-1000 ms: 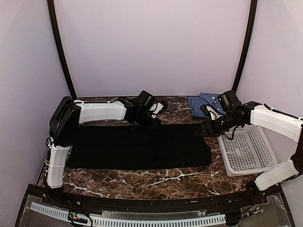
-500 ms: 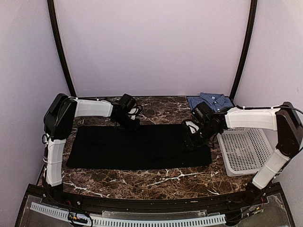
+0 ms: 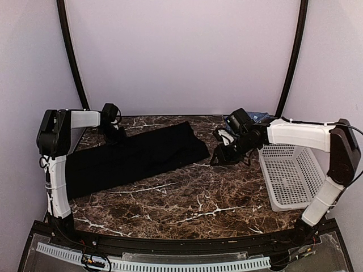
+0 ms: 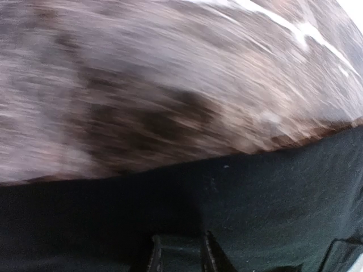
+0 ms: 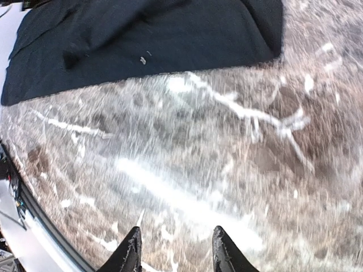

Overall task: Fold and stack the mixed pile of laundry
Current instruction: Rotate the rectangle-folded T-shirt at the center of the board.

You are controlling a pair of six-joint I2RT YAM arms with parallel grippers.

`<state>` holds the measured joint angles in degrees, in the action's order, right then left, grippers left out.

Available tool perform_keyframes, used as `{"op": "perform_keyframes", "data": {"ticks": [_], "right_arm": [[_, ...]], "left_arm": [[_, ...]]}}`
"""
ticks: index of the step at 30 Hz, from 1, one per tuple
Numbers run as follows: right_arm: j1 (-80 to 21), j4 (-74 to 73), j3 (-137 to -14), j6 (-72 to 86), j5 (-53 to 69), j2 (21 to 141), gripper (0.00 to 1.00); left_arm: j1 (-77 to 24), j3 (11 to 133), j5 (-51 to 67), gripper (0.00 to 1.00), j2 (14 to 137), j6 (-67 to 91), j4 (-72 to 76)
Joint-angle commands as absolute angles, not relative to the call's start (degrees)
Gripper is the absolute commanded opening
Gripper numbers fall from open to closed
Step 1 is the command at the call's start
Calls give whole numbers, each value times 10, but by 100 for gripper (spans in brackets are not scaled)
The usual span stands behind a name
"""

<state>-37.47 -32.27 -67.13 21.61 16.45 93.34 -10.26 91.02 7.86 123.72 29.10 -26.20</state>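
Over at ten o'clock on the marble table (image 3: 193,198), the left gripper (image 3: 118,136) is down at the back edge of the black garment (image 3: 133,158), well in from its left end. That garment lies as a long flat band, slanting from nine o'clock up toward twelve, with its right end near the table's middle. From the left wrist camera, everything is smeared. The dark fingers (image 4: 211,256) sit low on the black cloth with only a narrow gap between them, but I cannot tell whether they actually have hold of it. Across at two o'clock, the right gripper (image 3: 216,158) hangs over bare marble just beside the garment's right end, not touching it. Its wrist view shows the two fingertips (image 5: 129,252) spread apart with nothing between them. The blue-and-white checked shirt (image 3: 262,117) peeks out at one o'clock behind the right arm, mostly hidden. The white basket (image 3: 295,175) sits at three o'clock.
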Motion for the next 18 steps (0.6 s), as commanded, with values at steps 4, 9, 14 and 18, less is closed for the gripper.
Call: {"op": "perform_keyframes", "data": {"ticks": [4,9,14,18], "right_arm": [[-376,-269,-803,209,146,1083,36],[-378,-263,-897,215,162,1168,33],[-378,-237,-919,223,180,1181,30],[-379,-257,-979,214,196,1233,23]], "left_arm": [[-97,925,-14,32,1140,257,-358],[-98,877,-77,33,1029,172,-430],[-123,779,-146,26,963,134,-495],[-142,737,-184,22,940,173,-531]]}}
